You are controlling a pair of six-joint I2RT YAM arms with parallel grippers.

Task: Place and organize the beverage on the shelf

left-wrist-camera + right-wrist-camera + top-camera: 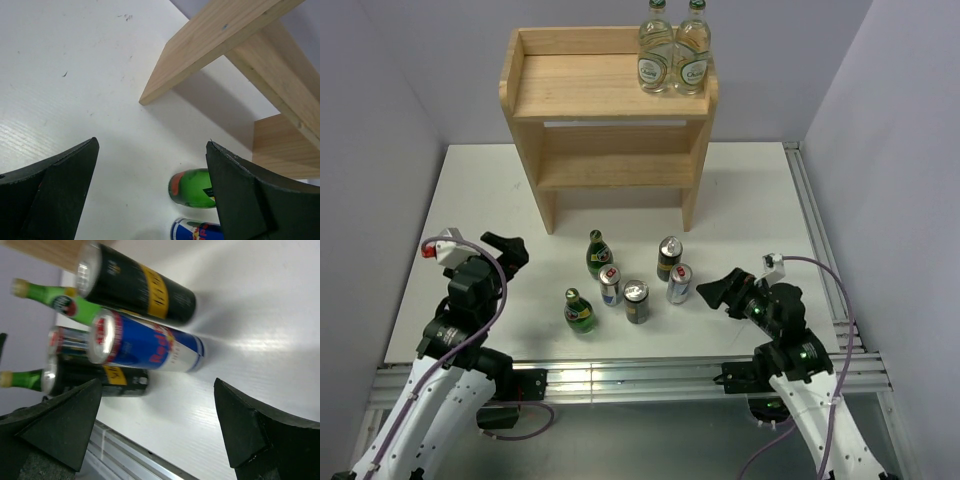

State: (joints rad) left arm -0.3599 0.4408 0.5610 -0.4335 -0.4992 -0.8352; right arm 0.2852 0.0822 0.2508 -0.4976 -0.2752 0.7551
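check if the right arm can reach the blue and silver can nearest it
Probably yes: the open right hand faces the blue-and-silver can, with only bare table between them.

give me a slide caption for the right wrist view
Right gripper open, facing the nearest blue-and-silver can, a yellow-banded dark can beside it on the white table.

A robot lab cell — bare lilac walls boxing a white table on aluminium rails.
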